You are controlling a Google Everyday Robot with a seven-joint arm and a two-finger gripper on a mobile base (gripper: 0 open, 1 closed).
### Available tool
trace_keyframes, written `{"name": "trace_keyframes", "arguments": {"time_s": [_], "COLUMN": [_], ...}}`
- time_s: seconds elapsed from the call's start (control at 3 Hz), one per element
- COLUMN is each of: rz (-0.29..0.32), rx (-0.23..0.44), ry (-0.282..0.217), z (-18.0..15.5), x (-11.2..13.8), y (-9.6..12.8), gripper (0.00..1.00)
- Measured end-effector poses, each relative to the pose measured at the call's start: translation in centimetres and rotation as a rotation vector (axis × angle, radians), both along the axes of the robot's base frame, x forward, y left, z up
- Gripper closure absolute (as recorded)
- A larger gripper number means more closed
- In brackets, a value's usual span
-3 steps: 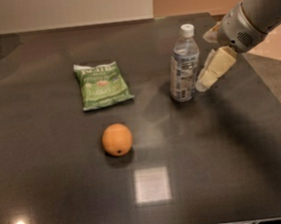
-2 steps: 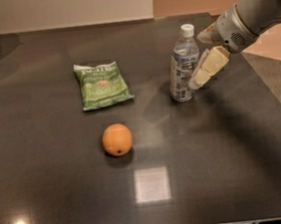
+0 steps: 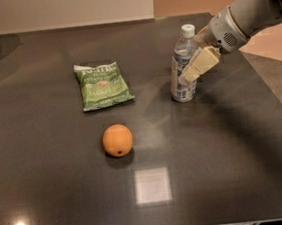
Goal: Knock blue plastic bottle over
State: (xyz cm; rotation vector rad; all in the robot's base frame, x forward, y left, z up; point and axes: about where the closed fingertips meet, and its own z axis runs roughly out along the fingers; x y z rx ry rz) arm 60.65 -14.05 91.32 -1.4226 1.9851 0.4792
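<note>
Nudging blue plastic bottle (image 3: 180, 86) low with claw (image 3: 192, 73) (apart), risking skidding across counter (image 3: 225, 151), not tipping.

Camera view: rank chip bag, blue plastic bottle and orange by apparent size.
1. green chip bag: covers most area, though close with the bottle, which stands taller.
2. blue plastic bottle: the tool is at its side, on the image's right.
3. orange: clearly smallest.
</note>
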Motion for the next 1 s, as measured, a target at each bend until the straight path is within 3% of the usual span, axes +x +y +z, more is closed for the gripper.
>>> {"name": "trace_keyframes", "arguments": {"time_s": [0.33, 1.0], "rz": [-0.005, -0.019], "rx": [0.016, -0.047], "ry": [0.016, 0.064], "z": [0.2, 1.3], "x": [-0.2, -0.8], "y": [0.4, -0.1], "gripper": [0.42, 0.88]}}
